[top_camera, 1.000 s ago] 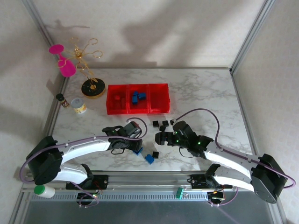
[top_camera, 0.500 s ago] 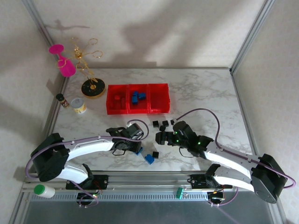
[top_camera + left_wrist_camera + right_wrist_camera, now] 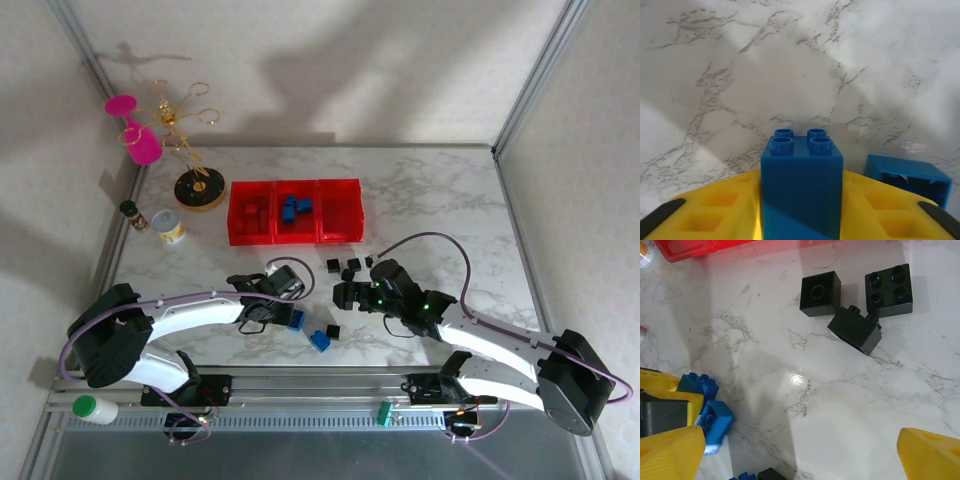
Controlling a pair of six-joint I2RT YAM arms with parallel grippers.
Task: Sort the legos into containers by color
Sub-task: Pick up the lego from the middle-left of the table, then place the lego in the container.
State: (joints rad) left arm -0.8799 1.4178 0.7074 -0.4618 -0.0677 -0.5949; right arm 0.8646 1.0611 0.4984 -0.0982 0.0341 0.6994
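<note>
Firmly, our left gripper (image 3: pixel 801 212) clamps a blue brick (image 3: pixel 801 172); our right gripper (image 3: pixel 800 452) stands wide open, black bricks (image 3: pixel 856 331) at one o'clock.

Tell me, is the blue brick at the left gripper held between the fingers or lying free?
Held. In the left wrist view, yellow fingers touch both sides of the blue brick.

Left arm (image 3: pixel 190 306), right arm (image 3: pixel 492 346) are showing white shells, black joints, purple cables (image 3: pixel 430 236); fingers (image 3: pixel 735 192) are wearing yellow pads.

The blue brick (image 3: pixel 801 190) runs off the bottom edge.
</note>
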